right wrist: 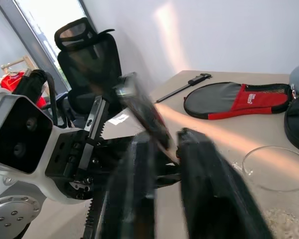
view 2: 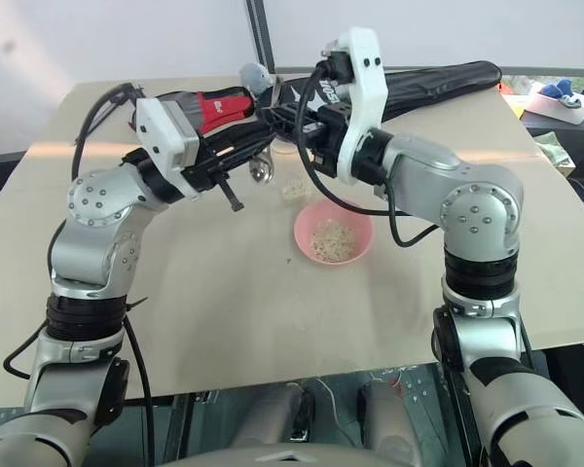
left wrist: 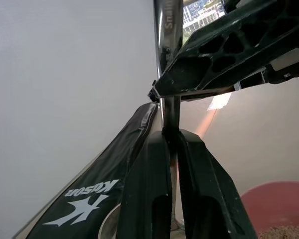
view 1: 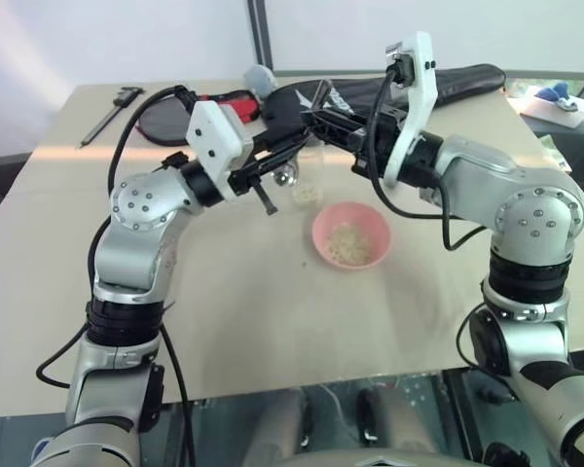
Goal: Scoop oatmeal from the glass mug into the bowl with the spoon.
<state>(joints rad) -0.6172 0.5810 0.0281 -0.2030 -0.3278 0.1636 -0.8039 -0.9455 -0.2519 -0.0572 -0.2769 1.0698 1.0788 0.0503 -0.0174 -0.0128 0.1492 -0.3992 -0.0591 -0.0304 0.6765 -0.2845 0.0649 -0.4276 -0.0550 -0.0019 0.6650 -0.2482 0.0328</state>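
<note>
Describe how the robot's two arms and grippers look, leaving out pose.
Both arms are silver-grey metal with rounded joint housings ringed by small screws and black bands between segments. Each wrist carries an angular white bracket, and loose black cables loop along each arm. The left gripper and right gripper have black fingers with latticed cut-outs.

matt pink bowl (view 1: 351, 234), shiny metal spoon (view 1: 285, 176), clear glass mug (right wrist: 275, 168), dry oatmeal (view 1: 348, 243)

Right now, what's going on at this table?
A two-armed robot is moving oatmeal by spoon. Its left claw is shut on the spoon, and its right claw, also shut, meets the handle above the glass mug. Some oatmeal already lies in the pink bowl, with more in the mug beside it.
</note>
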